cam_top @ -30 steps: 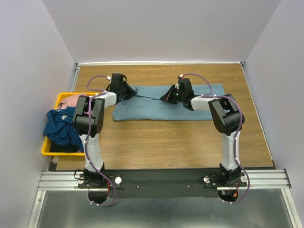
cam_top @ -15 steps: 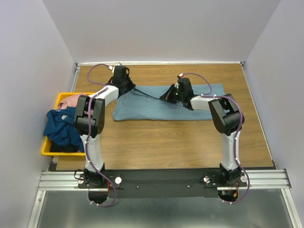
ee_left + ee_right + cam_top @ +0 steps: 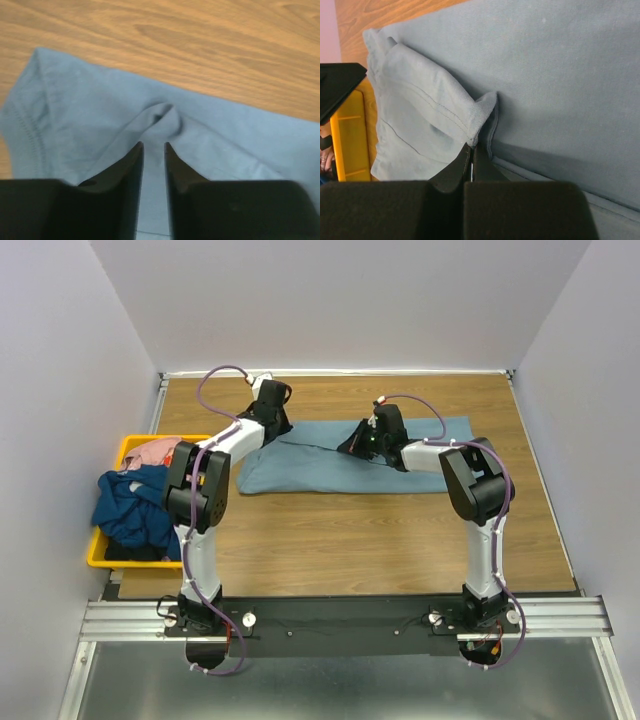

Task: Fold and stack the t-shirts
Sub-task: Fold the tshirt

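A light blue-grey t-shirt [image 3: 330,468] lies flat on the far half of the wooden table [image 3: 350,535], its long axis running left to right along the far edge; which end is the neck cannot be told. From overhead, the left gripper [image 3: 275,426] sits at the shirt's far-left corner and the right gripper [image 3: 357,445] near its middle. A navy t-shirt [image 3: 125,510] and a pink t-shirt [image 3: 155,452] are heaped in the yellow bin [image 3: 96,552] off the table's left side. Only the left wrist view shows that gripper's jaws a narrow gap apart, with a small pucker [image 3: 162,115] of cloth just beyond the tips. Only the right wrist view shows its jaws pinched together on a hemmed corner [image 3: 482,107] of a folded-over flap.
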